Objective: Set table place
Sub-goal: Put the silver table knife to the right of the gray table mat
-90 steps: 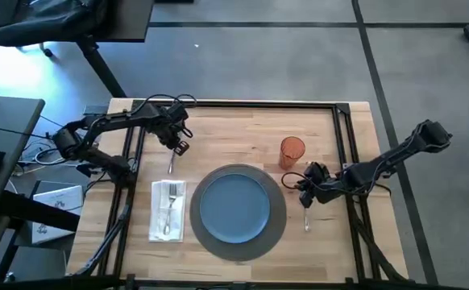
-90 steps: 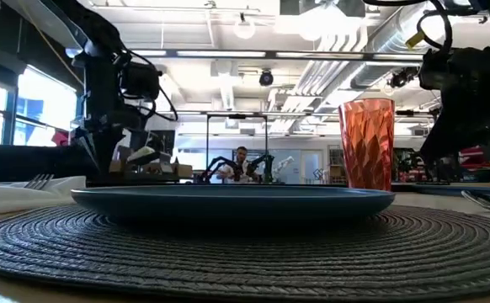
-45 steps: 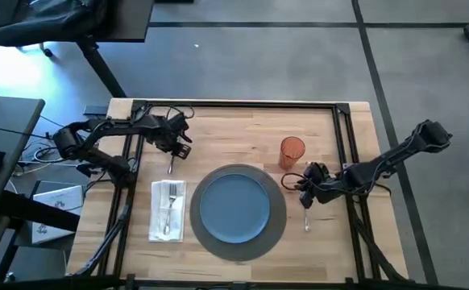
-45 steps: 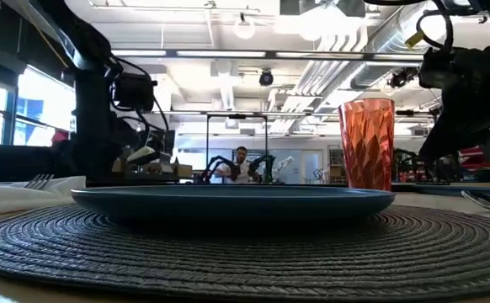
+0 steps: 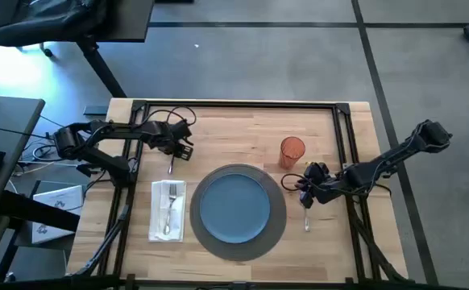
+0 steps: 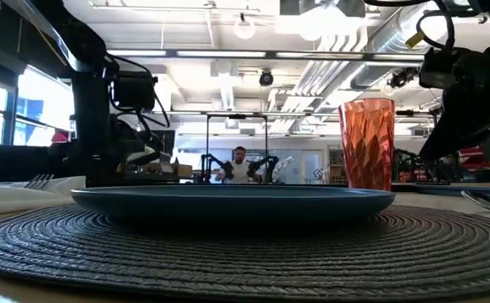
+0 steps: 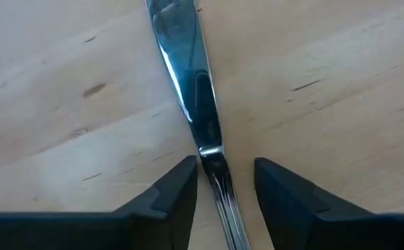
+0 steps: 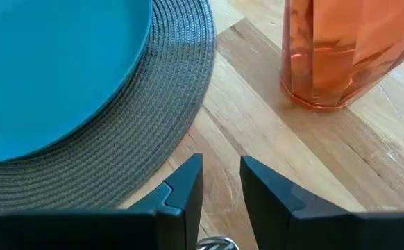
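- Your left gripper (image 7: 221, 182) sits low over the table (image 5: 242, 133), fingers spread either side of a knife (image 7: 188, 90).
- Left of the placemat (image 5: 279, 229): napkin (image 5: 160, 225) with fork (image 5: 170, 211).
- Placemat centre-front, plate (image 5: 234, 205) on it.
- Your right gripper (image 8: 221, 182), fingers parted, rests beside the cup (image 5: 292, 151).

Dark grey woven placemat (image 5: 276, 228), blue plate (image 5: 234, 206), orange ribbed tumbler (image 5: 292, 151)

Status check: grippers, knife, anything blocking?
Left gripper open, straddling knife on table. Right gripper open beside placemat, over spoon. Nothing blocking.
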`<state>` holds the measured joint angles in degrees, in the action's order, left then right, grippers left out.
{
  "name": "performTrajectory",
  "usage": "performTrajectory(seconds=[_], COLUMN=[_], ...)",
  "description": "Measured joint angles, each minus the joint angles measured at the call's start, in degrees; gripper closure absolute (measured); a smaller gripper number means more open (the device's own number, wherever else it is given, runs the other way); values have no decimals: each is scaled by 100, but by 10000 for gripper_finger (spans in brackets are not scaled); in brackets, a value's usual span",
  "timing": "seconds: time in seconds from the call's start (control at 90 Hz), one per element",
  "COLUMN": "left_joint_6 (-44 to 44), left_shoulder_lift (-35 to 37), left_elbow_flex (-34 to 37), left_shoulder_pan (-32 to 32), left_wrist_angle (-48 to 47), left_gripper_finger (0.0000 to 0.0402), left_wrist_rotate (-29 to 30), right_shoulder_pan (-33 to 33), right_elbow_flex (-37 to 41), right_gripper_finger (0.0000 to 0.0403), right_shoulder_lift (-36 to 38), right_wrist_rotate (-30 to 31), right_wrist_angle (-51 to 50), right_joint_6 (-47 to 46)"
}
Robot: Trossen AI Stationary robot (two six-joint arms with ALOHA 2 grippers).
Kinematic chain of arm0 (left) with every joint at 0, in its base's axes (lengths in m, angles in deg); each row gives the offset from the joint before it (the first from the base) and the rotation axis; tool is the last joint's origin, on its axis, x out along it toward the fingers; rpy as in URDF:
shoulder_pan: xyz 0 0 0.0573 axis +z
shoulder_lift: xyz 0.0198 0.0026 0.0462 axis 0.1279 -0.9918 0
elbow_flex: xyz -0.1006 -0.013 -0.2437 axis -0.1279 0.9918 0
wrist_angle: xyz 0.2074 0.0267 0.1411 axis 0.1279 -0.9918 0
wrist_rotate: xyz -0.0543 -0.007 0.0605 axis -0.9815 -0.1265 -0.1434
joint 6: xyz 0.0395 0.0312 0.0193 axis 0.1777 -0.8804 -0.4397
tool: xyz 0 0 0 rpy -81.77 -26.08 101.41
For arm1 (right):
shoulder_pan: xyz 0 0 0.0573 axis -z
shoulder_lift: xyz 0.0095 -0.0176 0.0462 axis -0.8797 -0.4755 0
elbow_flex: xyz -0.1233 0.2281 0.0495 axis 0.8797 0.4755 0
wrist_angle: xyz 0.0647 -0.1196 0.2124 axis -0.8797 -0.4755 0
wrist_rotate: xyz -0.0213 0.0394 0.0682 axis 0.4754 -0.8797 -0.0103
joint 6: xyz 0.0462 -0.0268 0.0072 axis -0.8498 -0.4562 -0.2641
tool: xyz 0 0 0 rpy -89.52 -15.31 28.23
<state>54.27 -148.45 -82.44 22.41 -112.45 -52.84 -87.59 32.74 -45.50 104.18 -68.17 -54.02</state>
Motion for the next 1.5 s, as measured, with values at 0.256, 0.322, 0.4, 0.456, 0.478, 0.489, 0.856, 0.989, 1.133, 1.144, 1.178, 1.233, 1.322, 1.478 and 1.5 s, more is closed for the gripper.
performTrajectory(seconds=[0.256, 0.322, 0.4, 0.456, 0.478, 0.489, 0.856, 0.989, 1.133, 1.144, 1.178, 1.233, 1.322, 1.478, 1.5], left_joint_6=[5, -22, -46, -50, -55, -53, -52, -68, -170, -185, -243, -321, -411, -489, -538], left_shoulder_lift=[-4, -2, 6, 2, 2, 2, 137, 262, 348, 350, 352, 342, 289, 168, 155], left_elbow_flex=[0, -1, -11, -9, -11, -9, -30, -246, -483, -497, -518, -515, -515, -511, -495], left_shoulder_pan=[-141, -166, -239, -299, -309, -321, -526, -608, -669, -671, -669, -669, -651, -519, -503], left_wrist_angle=[10, 6, 23, 12, 4, 3, -100, -350, -545, -544, -533, -520, -396, -316, -312], left_gripper_finger=[366, 387, 396, 397, 399, 399, 401, 401, 401, 401, 401, 401, 400, 371, 364], left_wrist_rotate=[252, 334, 484, 584, 590, 587, 401, 414, 458, 459, 470, 479, 496, 481, 482], right_shoulder_pan=[0, 0, 0, 0, 0, 0, 0, 0, 0, 0, 0, 0, 0, 0, 0], right_elbow_flex=[0, 0, 0, 0, 0, 0, 0, 0, 0, 0, 0, 0, 0, 0, 0], right_gripper_finger=[320, 320, 320, 320, 320, 320, 320, 320, 320, 320, 320, 320, 320, 320, 320], right_shoulder_lift=[0, 0, 0, 0, 0, 0, 0, 0, 0, 0, 0, 0, 0, 0, 0], right_wrist_rotate=[0, -2, -2, -2, -4, -3, -7, -9, -9, -11, -9, -11, -11, -10, -11], right_wrist_angle=[-2, -2, -2, -2, -2, -2, -7, -4, -4, -4, -4, -4, -2, -3, -4], right_joint_6=[-2, -2, -2, -2, -2, -2, -2, -2, -2, -2, -2, -2, -2, -2, -2])
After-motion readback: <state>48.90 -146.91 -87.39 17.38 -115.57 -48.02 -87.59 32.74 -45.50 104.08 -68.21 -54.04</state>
